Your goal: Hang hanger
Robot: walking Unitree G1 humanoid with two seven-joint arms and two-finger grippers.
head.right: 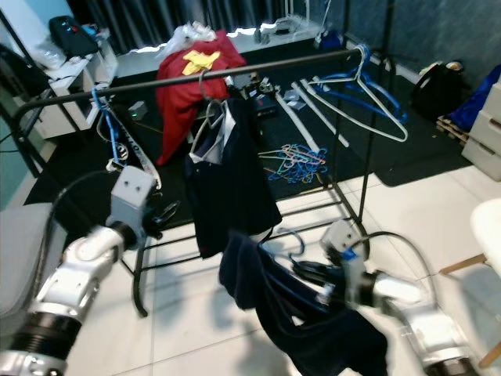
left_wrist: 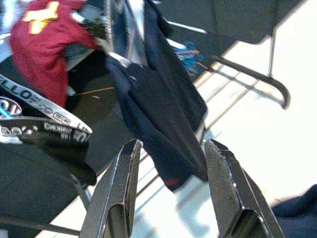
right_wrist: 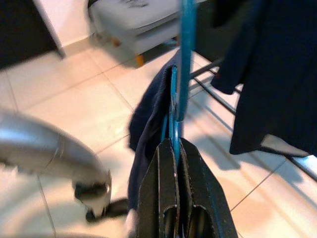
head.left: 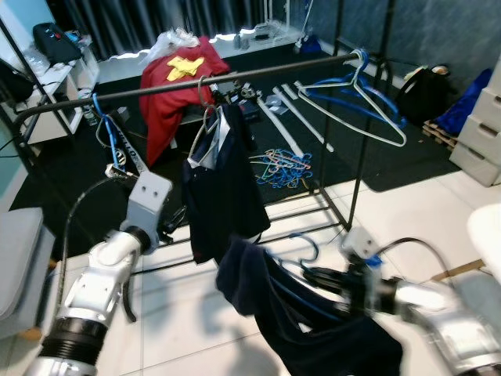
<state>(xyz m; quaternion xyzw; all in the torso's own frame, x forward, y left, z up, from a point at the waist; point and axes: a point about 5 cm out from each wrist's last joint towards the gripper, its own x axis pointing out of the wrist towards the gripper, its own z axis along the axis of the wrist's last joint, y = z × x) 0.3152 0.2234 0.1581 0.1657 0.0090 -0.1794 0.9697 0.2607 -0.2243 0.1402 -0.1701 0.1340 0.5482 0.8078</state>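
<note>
At far left we noted a grey seat point(head.left: 17, 258) on the white tiles. Beside it our left gripper point(left_wrist: 171, 198) was raised in front of the black clothes rail point(head.left: 156, 88), its two black fingers point(left_wrist: 119, 191) spread apart with nothing between them. A blue hanger point(head.left: 109, 137) with a printed strap hung from the rail just above that arm. Near mid-rail hung a dark navy garment point(head.left: 223, 192) on its own hanger, and behind it a red cloth point(head.left: 168, 94) with a yellow patch was draped over something we could not make out.

Lower and to the right, our right gripper point(right_wrist: 176, 163) had its fingers pressed together on a blue hanger point(right_wrist: 184, 59) carrying a dark navy cloth point(head.left: 313, 321); this hanger sat well below the rail, held in the air. Loose hangers point(head.left: 282, 166) lay on the dark rug behind. At the rail's right end hung two bare hangers point(head.left: 356, 102), pale and blue.
</note>
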